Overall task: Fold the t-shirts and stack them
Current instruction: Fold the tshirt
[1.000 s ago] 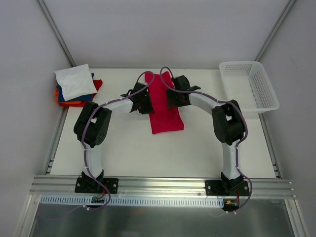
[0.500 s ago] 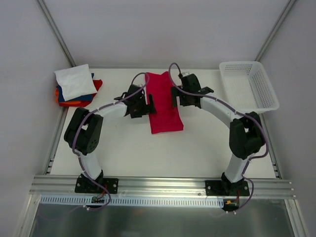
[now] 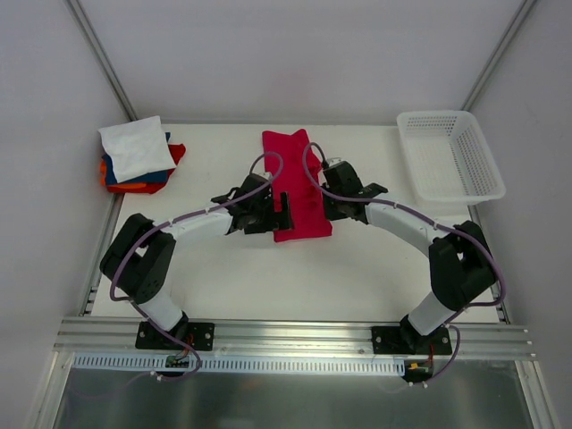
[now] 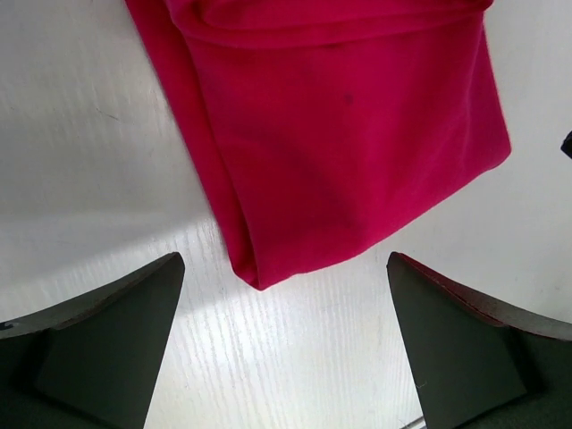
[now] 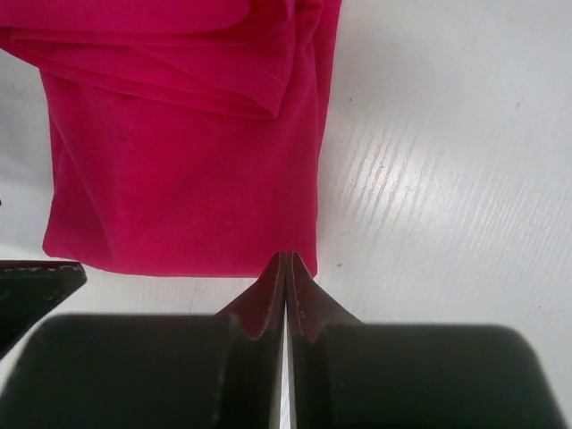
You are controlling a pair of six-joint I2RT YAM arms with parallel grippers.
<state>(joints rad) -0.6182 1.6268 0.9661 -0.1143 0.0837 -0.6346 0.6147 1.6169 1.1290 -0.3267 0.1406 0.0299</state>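
Crimson t-shirt (image 3: 295, 192) lies folded lengthwise on the surface (image 3: 357, 268), its near hem just ahead of the wide-open, empty left claw (image 4: 284, 268) and at the tip of the tightly closed right claw (image 5: 286, 259), likely awaiting another fold.

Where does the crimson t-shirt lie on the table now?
Top view: the crimson t-shirt lies folded centrally, toward the far edge, between the folded stack at left and the white basket at right.

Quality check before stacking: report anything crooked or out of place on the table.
The folded crimson t-shirt lies skewed, its long sides slanting against the table edges. The white t-shirt sits rotated atop the corner stack, not squared with it.
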